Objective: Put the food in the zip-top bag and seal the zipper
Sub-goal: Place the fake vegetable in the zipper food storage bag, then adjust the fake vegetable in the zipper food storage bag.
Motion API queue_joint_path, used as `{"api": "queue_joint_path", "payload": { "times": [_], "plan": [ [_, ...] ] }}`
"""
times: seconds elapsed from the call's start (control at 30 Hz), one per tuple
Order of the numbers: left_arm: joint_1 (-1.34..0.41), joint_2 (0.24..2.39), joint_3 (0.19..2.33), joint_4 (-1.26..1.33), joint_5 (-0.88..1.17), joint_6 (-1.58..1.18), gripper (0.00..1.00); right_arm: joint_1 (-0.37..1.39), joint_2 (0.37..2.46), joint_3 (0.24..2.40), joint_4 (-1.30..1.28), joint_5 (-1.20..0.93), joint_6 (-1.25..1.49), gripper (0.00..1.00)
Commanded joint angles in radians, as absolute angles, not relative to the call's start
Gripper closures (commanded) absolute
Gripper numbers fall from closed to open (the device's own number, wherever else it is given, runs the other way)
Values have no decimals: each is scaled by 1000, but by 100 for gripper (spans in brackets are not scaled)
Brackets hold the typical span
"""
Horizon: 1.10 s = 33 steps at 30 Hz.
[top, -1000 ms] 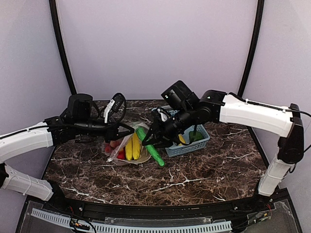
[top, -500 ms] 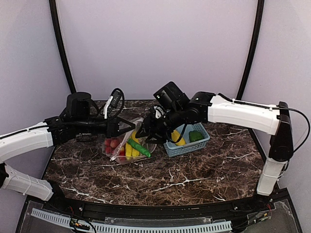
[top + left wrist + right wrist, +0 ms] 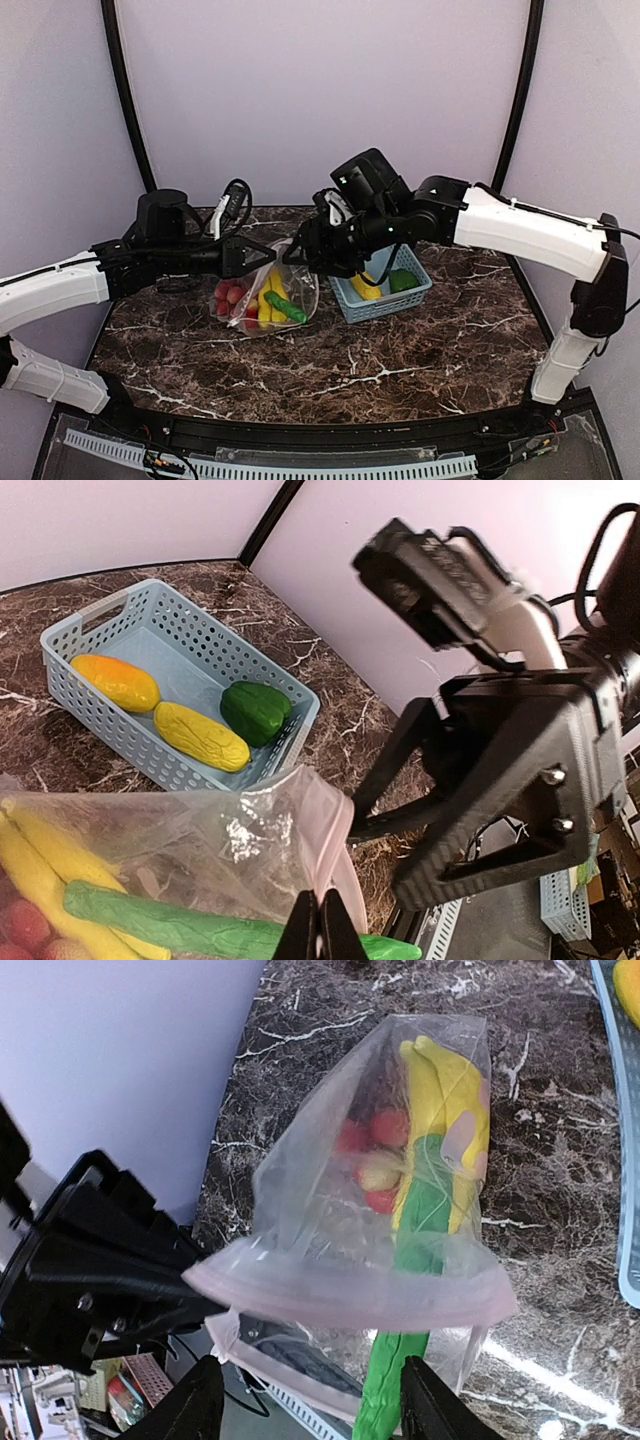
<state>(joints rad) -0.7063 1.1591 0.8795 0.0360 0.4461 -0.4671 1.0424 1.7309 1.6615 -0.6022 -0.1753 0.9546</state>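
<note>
Two arms meet over the bag (image 3: 300, 285) on the counter (image 3: 400, 370). From above, the left gripper (image 3: 243, 258) is pinched on the bag's rim and holds the mouth up. The right gripper (image 3: 298, 256) hovers at that mouth with jaws apart and nothing in them. Bananas (image 3: 265, 300), red fruits (image 3: 228, 296) and a cucumber (image 3: 285, 306) lie inside. The basket (image 3: 390, 306) stands just to the right.

Left wrist: three pieces wait in the basket — an orange one (image 3: 115, 681), a yellow one (image 3: 200, 736) and a green pepper (image 3: 256, 710). The left fingers are closed tight on the film beside the zipper (image 3: 338, 850).

Right wrist: its own fingers stand wide on either side of the open mouth. The cucumber's end seems to poke past the zipper, though the film makes that hard to judge.

Loading looks part done. To do the step well, the right gripper should lift clear without snagging the rim, take the next basket piece at its middle and drop it deep — and nudge the cucumber fully in before sealing.
</note>
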Motion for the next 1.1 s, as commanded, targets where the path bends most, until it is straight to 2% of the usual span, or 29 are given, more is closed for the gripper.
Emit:
{"api": "queue_joint_path", "payload": {
  "times": [0.0,0.13,0.23,1.07],
  "plan": [
    [-712,1158,915,21,414,-477,99,1128,1664,1638,-678,-68,823,43],
    [-710,1160,932,5,405,-466,99,1203,1666,1622,-788,54,847,51],
    [-710,1160,943,-27,400,-461,99,1240,1662,1609,-825,91,855,54],
    [-710,1160,975,-75,377,-455,99,1292,1769,1685,-819,175,840,74]
  ]
}}
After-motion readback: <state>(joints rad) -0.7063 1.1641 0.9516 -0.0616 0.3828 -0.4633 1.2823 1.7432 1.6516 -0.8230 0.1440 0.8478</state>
